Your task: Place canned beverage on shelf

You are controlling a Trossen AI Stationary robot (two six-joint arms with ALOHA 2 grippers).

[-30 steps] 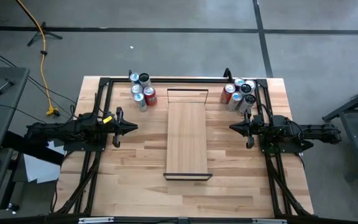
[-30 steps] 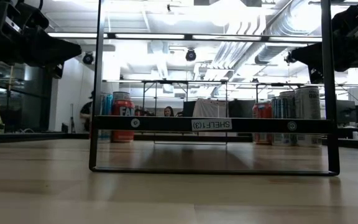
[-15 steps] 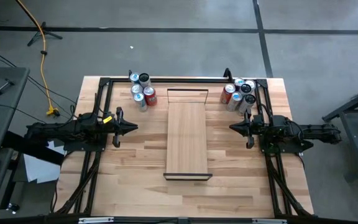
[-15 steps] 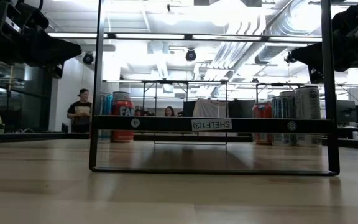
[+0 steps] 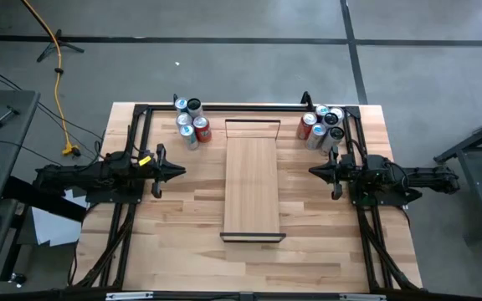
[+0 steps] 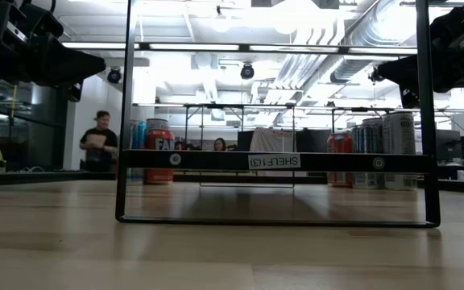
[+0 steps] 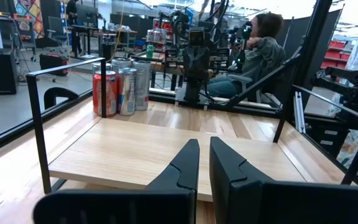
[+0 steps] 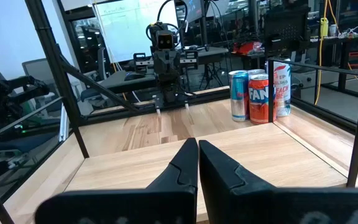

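pale plank tabletop (image 5: 182, 217) bears the shelf (image 5: 252, 184); both arms' fingers closed, empty; a person (image 6: 99, 149) stands behind.

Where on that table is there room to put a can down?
The shelf top is bare from end to end, between the left gripper and right gripper, both shut. The table in front of the arms is free too. It is crowded at the far corners, where the left cans and right cans stand.
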